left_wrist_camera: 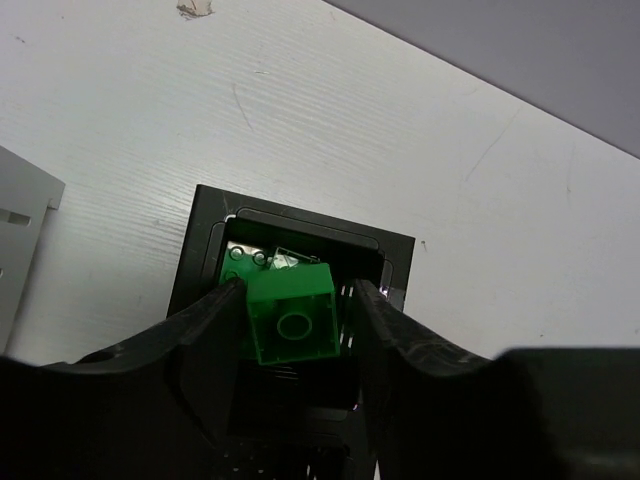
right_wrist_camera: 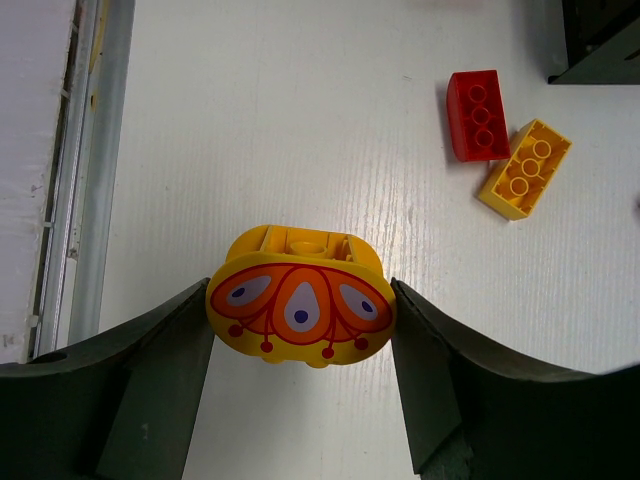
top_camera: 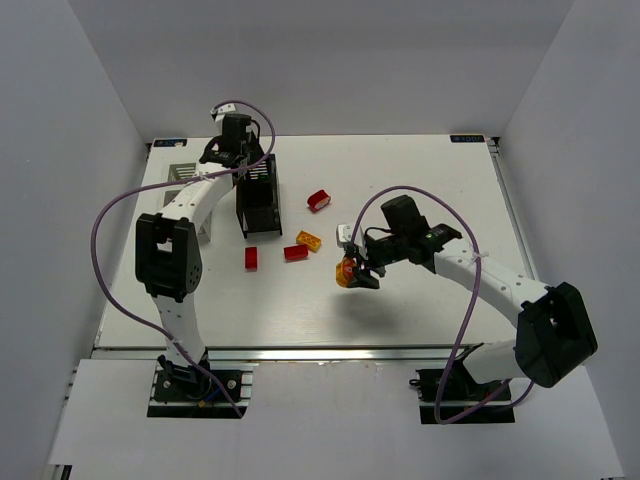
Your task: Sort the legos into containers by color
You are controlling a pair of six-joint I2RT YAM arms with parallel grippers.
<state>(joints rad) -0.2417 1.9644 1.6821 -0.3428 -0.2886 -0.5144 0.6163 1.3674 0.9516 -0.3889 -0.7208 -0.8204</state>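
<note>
Our left gripper [left_wrist_camera: 298, 288] has its jaws either side of a green brick [left_wrist_camera: 292, 320] above the black bin [left_wrist_camera: 200, 240]; whether it grips, we cannot tell. Tilted, the brick could snag the rim. Our right gripper [right_wrist_camera: 298, 288] clamps the round yellow-orange piece [right_wrist_camera: 300, 310] over the counter [right_wrist_camera: 300, 100]; curved sides may slip.

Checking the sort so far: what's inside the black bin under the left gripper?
A green brick is over the black bin's opening between the left gripper's fingers; another green piece shows below it. Brick and fingers hide the rest.
</note>
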